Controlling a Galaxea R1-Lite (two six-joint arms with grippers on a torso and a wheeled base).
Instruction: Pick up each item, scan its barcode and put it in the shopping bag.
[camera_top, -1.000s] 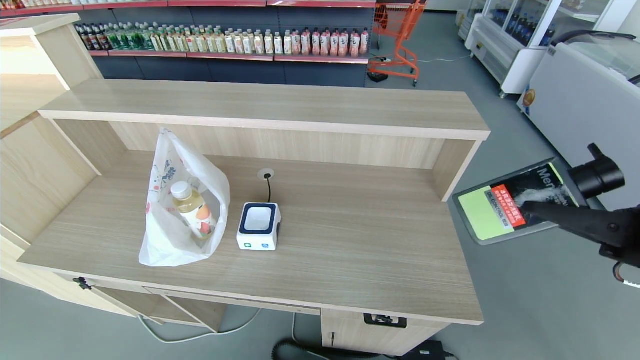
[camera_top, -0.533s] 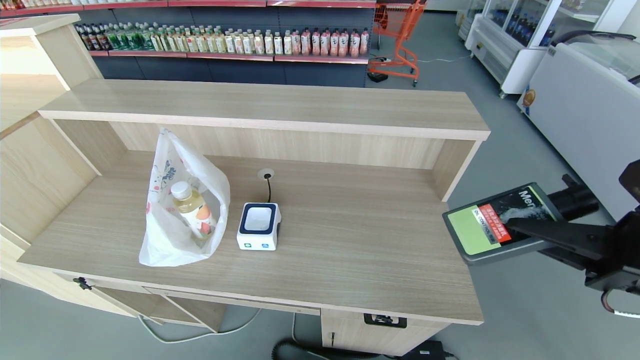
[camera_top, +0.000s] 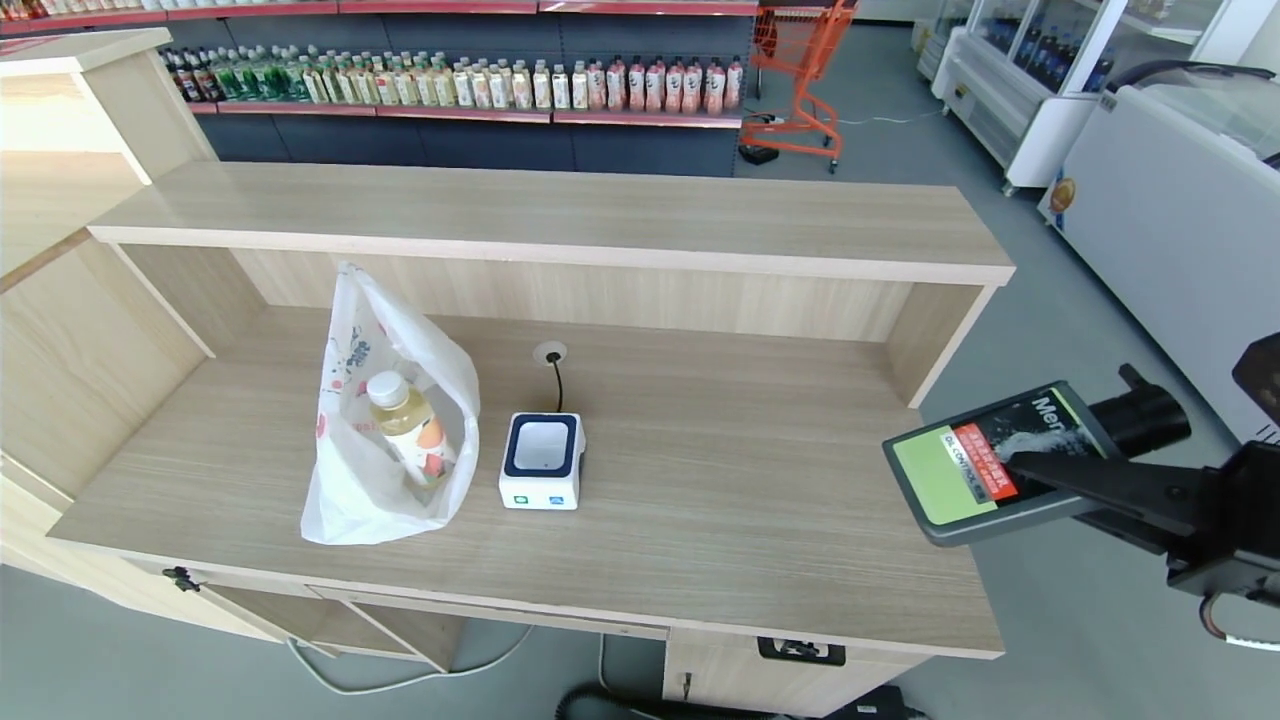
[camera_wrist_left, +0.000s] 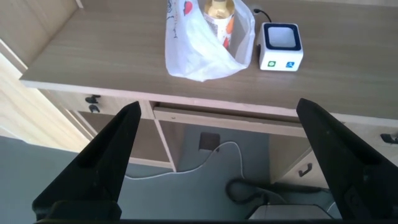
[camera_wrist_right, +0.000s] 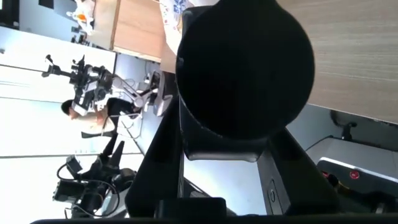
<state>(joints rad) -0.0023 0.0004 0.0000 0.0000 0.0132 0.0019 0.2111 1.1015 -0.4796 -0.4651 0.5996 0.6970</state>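
Light wood-grain worktop (camera_top: 760, 500), white plastic shopping bag (camera_top: 360, 480) at its left. Dark flat bottle with green-and-red label (camera_top: 960, 465), clamped in the right gripper (camera_top: 1030, 480), hangs off the right edge, its long axis pointing left towards the white-and-navy box scanner (camera_top: 543, 460), well apart. Left gripper (camera_wrist_left: 219, 106) spread, empty.

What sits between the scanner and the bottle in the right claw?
Nothing but bare counter, in the head view, from the scanner to the bottle.
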